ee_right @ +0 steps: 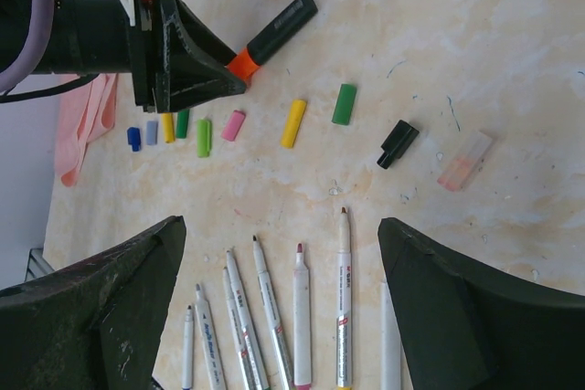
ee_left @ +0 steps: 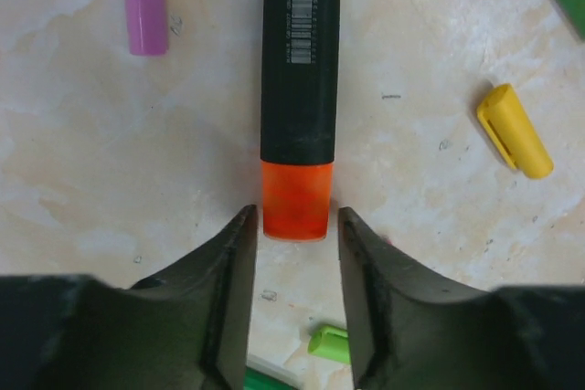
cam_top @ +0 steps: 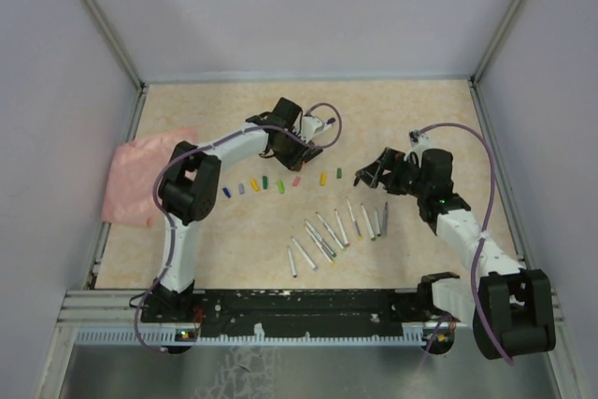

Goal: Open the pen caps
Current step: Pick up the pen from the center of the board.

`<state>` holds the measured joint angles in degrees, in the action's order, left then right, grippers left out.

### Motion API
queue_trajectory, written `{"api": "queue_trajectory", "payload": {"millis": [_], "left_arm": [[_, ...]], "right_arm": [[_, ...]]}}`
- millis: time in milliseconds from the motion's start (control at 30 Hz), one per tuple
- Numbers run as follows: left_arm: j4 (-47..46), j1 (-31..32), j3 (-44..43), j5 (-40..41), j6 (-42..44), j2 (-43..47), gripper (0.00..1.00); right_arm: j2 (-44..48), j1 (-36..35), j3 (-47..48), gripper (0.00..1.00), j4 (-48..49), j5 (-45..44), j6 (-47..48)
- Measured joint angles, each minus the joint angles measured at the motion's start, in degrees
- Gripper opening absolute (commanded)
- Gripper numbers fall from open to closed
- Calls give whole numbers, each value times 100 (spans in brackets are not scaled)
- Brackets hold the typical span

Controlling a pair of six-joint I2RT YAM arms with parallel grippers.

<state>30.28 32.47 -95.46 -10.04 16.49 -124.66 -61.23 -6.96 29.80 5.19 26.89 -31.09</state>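
A thick dark highlighter (ee_left: 302, 52) lies on the table with its orange cap (ee_left: 295, 200) on. My left gripper (ee_left: 294, 221) is open, and its fingertips straddle the end of that cap with a thin gap on each side. A purple cap (ee_left: 145, 2) sits on a white pen to the left. Loose caps lie in a row (ee_right: 204, 137), among them yellow (ee_right: 293, 122), green (ee_right: 344, 104) and black (ee_right: 398, 144). My right gripper (ee_right: 281, 226) hangs wide open above several uncapped white pens (ee_right: 302, 317) and holds nothing.
A pink cloth (cam_top: 140, 179) lies at the table's left edge. A clear pinkish cap (ee_right: 464, 160) rests right of the black one. The uncapped pens fan out (cam_top: 336, 231) in front of the cap row (cam_top: 265, 182). Grey walls enclose the table.
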Motion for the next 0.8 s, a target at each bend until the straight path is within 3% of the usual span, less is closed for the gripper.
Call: {"api": "queue_trajectory", "payload": {"millis": [100,233,567,800], "left_arm": [[-9,0,181,0,55,116,59],[-22,0,216,-13,98,142,64],[2,0,-708,-216,118,-350,60],[61,0,-678,-337,118,-442,58]], "right_arm": [[9,0,-2,87,4,0,-2],[9,0,-4,87,105,2,-24],[9,0,-4,87,205,-2,-48],[9,0,-4,87,205,-4,-48]]}}
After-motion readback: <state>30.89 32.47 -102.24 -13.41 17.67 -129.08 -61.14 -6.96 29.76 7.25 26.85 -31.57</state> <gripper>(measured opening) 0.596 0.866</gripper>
